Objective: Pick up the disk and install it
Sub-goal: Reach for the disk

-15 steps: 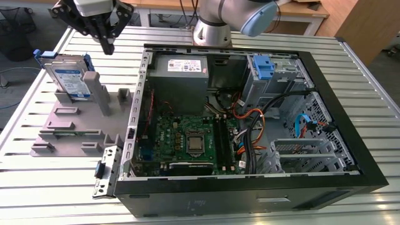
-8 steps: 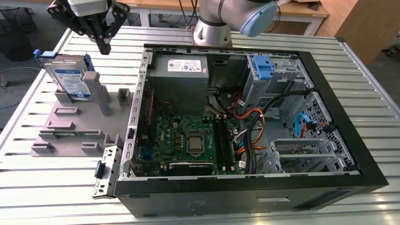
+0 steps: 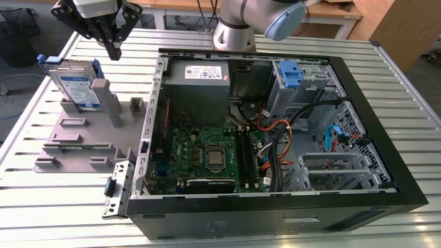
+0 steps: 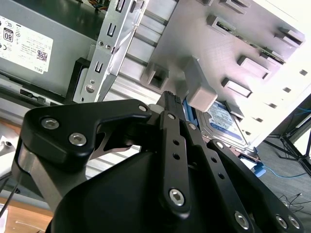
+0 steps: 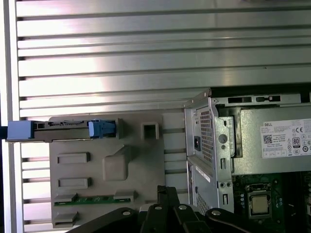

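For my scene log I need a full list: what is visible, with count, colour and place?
disk: one, silver in a blue carrier, upright in the fixture.
fixture: one, grey, on the table beside the case.
memory module: one, green, in a fixture slot.
computer case: one, black, open, mid-table.
power supply: one, grey, inside the case.
motherboard: one, green, on the case floor.
latch: one, blue, upright in the drive bay.
table: one, silver, slatted, under everything.
arm: one, silver-grey, behind the case in the exterior view.
gripper: one, black, shut and empty, above the fixture near the disk.
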